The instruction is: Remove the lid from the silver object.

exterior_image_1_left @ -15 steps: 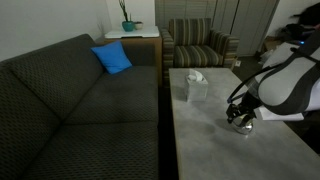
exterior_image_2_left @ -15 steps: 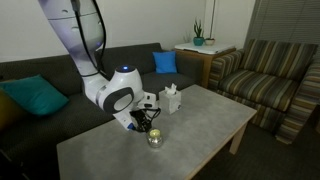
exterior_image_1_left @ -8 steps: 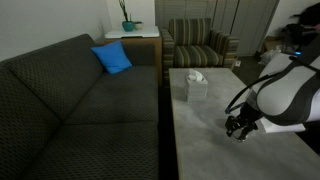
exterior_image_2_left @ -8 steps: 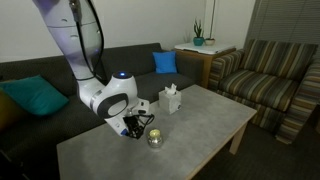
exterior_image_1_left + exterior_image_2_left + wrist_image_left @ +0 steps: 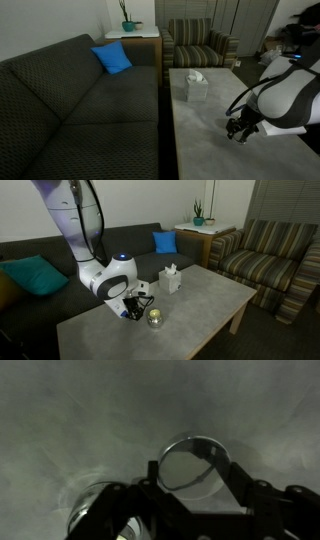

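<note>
The fingers [image 5: 243,488] are clamped on the lid [image 5: 195,463]. The silver object [image 5: 155,320] stands on the surface [image 5: 205,295] at 4 o'clock from them. Risk: the shallow rim grip slips and the lid drops.

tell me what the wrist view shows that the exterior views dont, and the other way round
Wrist view only: the lid close up, a shiny round rim clamped between the fingers. Exterior views only: the white arm, tissue box, sofa, blue cushion and striped armchair. Shared: the grey table and, probably, the silver object, a bright blur at the wrist view's lower left.
</note>
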Motion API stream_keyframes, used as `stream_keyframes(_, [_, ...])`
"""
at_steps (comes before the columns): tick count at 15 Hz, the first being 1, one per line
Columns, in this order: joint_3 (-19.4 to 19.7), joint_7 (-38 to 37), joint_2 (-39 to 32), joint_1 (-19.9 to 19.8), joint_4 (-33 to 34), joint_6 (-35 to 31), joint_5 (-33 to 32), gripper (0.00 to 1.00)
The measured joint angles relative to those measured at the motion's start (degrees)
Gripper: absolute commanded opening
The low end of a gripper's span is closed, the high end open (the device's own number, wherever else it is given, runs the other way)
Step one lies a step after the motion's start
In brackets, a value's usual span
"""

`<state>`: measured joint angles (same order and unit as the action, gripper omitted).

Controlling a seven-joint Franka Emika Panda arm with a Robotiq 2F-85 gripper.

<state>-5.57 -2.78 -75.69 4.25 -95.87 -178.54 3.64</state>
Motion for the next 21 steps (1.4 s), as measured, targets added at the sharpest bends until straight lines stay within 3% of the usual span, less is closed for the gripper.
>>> stream_keyframes(3, [0.0, 0.0, 0.0, 0.0, 0.0, 0.0, 0.0, 0.69])
stream_keyframes(4, [0.0, 0.0, 0.0, 0.0, 0.0, 0.1, 0.0, 0.44])
stream_keyframes(12, [0.2, -1.0, -0.6, 1.4, 0.3, 0.0, 0.1, 0.44])
stream_keyframes(21, [4.5, -7.9, -5.6, 9.6, 5.1, 0.9, 0.7, 0.44])
